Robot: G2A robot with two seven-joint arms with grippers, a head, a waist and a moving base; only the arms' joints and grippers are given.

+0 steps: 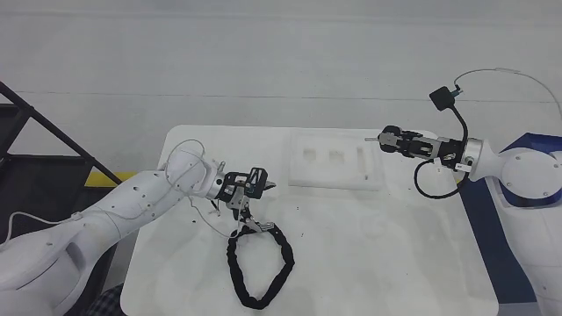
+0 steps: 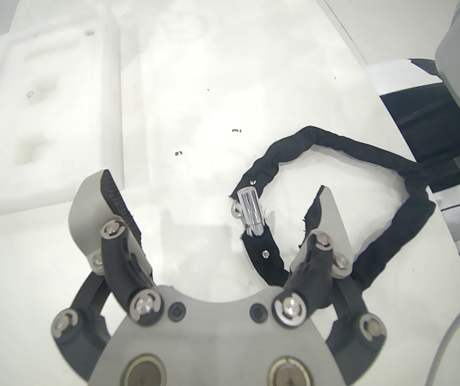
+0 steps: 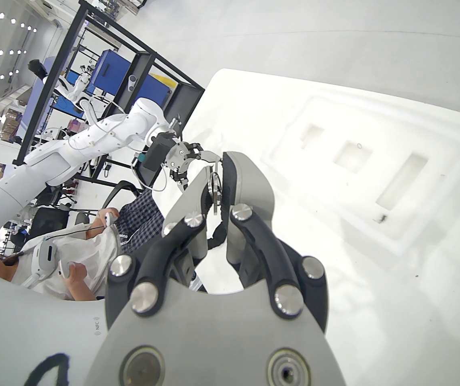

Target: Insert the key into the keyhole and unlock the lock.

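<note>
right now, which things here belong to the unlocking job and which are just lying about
Job: key in the shut right gripper; black chain lock; its metal cylinder, by the open left gripper.
Lying about: white foam tray.

You have a chain [image 2: 411,218] sleeved in matt black cloth, frayed at the ends. Its lock [image 2: 250,210] is polished, glossy metal. Your tray [image 2: 111,94] is matt white foam, your table [image 2: 222,82] smooth white. The key [image 3: 215,192] is metal.

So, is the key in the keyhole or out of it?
Out. The right gripper holds the key near the white tray, far from the chain lock lying by the left gripper.
</note>
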